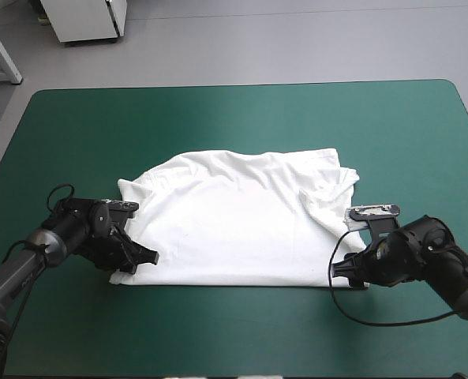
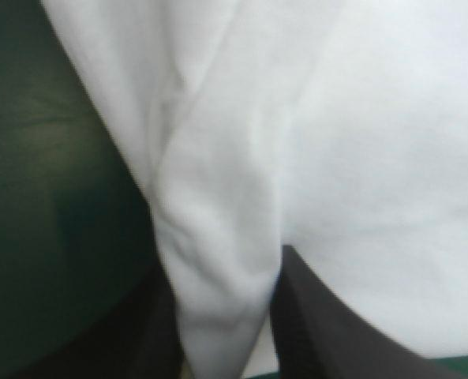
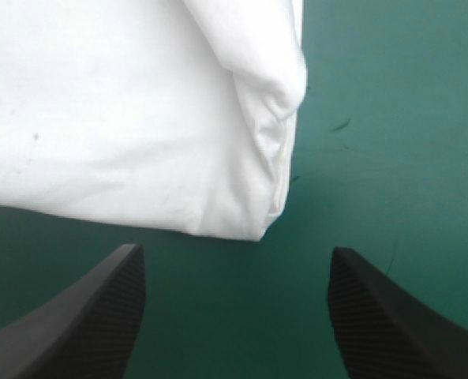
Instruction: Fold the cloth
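– Though spread nearly flat on the table [image 1: 218, 110], counts as folded?
– Hardly: T-shirt [image 1: 234, 225] open mid-table, one sleeve flopped inward, seemingly no proper fold made.
– Left end effector [image 1: 139, 264]?
– Pinched almost together on cloth at the near left corner.
– Right end effector [image 3: 235, 253]?
– Spread wide, empty, just short of the near right corner. Second grasp and folding outstanding.

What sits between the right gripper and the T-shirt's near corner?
Only a bare strip of teal-green cover; the right wrist view shows the open right gripper just short of the T-shirt.
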